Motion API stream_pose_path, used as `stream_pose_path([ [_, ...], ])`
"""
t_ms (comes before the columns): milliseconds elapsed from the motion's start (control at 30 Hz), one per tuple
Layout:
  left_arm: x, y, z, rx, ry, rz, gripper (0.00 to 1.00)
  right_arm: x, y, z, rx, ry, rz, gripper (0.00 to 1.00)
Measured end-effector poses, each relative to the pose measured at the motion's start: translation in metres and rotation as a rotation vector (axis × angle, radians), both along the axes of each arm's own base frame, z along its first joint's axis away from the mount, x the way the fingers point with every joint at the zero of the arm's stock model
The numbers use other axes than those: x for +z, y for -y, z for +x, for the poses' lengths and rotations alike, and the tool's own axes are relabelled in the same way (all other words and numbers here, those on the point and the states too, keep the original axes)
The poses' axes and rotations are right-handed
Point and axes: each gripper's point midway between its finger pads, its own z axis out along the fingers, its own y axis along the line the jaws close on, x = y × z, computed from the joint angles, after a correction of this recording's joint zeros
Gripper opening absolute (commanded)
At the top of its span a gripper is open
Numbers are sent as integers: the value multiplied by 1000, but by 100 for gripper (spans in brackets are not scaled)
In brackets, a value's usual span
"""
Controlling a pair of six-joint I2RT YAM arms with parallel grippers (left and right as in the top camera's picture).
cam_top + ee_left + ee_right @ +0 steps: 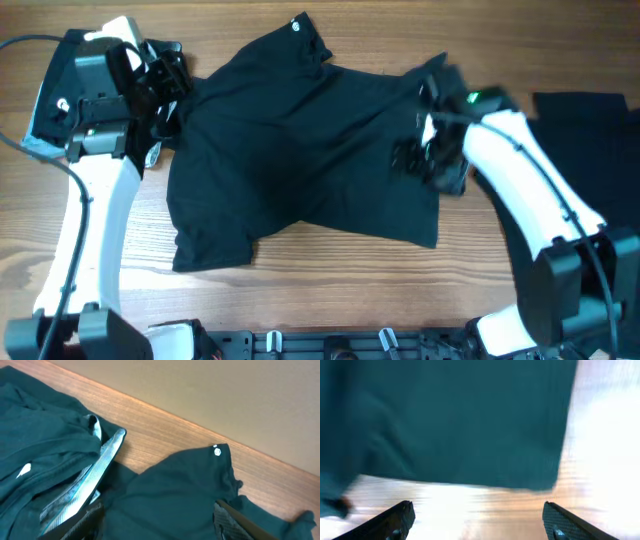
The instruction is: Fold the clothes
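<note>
The wooden table [330, 255] carries most of the work undone. One black T-shirt [300, 150] lies across its middle, between the two arms, and I judge that its folding has hardly begun. It is spread nearly flat, with its hem edge toward the right side and one sleeve trailing toward the far edge, and I see no straight fold lines. It needs little more spreading. At the far right corner lies a flatter dark cloth [580, 110] with straighter edges; it may be a finished piece, but I cannot tell from here. The left wrist view shows a second heap of dark clothes [35, 445] beside the shirt, also unfolded, with a light grey-blue piece [95, 477] tucked in among its folds. So at least two or three garments remain. The shirt's cloth looks soft and limp, and it creases wherever it is not laid flat. The left gripper [159, 507] hovers at the shirt's far left part with its fingers partly open and gripping nothing. The right gripper [478, 505] is over the shirt's right edge, spread wide, with only bare table between its fingers. A small white tag [300, 24] marks the sleeve at the far edge.
</note>
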Motion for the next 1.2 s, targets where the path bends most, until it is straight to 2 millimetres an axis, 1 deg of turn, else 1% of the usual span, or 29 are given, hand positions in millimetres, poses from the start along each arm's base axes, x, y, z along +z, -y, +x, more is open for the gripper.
stream_pose_path([
  [67, -2, 1, -7, 0, -25, -3, 70, -33, 9, -30, -58, -97, -31, 81],
  [133, -6, 1, -9, 0, -44, -4, 70, -55, 14, -55, -89, -169, -38, 80],
  [167, -6, 1, -10, 0, -46, -4, 70, -67, 14, -64, -103, -188, -27, 80],
  [200, -7, 1, -10, -1, -50, -5, 70, -75, 13, -73, -111, -209, -18, 79],
  [267, -7, 1, -10, 0, -49, -5, 70, -85, 12, -83, -139, -228, -7, 79],
  [300, -7, 1, -10, 0, -48, -5, 70, -88, 12, -84, -150, -228, -3, 81],
  [367, -7, 1, -10, 0, -51, -5, 70, -96, 12, -88, -192, -229, 0, 81],
  [467, -7, 1, -10, 0, -51, -5, 70, -96, 15, -86, -274, -211, 25, 81],
  [600, -7, 1, -11, 0, -52, -5, 70, -94, 19, -81, -369, -230, 112, 80],
  [633, -7, 1, -11, -1, -52, -5, 70, -94, 21, -80, -392, -236, 134, 77],
  [700, -8, 1, -11, 0, -53, -5, 70, -94, 25, -79, -430, -244, 167, 65],
  [733, -8, 1, -11, 0, -54, -5, 70, -94, 29, -78, -441, -242, 170, 52],
  [800, -8, 1, -11, 0, -55, -5, 70, -95, 37, -77, -459, -236, 164, 18],
  [833, -8, 1, -11, 0, -55, -5, 70, -96, 40, -77, -455, -231, 152, 9],
  [867, -8, 1, -11, -1, -55, -5, 70, -97, 43, -78, -448, -228, 139, 4],
  [933, -8, 1, -11, 0, -55, -5, 70, -97, 51, -78, -431, -223, 109, 4],
  [967, -8, 1, -11, 0, -55, -5, 70, -96, 59, -84, -422, -239, 62, 4],
  [1000, -8, 1, -11, 0, -55, -5, 70, -94, 64, -82, -424, -231, 46, 4],
  [1033, -8, 1, -11, -1, -55, -5, 70, -84, 79, -95, -455, -263, -20, 4],
  [1133, -8, 1, -11, -1, -55, -5, 70, -66, 100, -104, -549, -248, -56, 4],
  [1200, -8, 1, -11, 0, -55, -5, 70, -56, 114, -108, -618, -226, -68, 7],
])
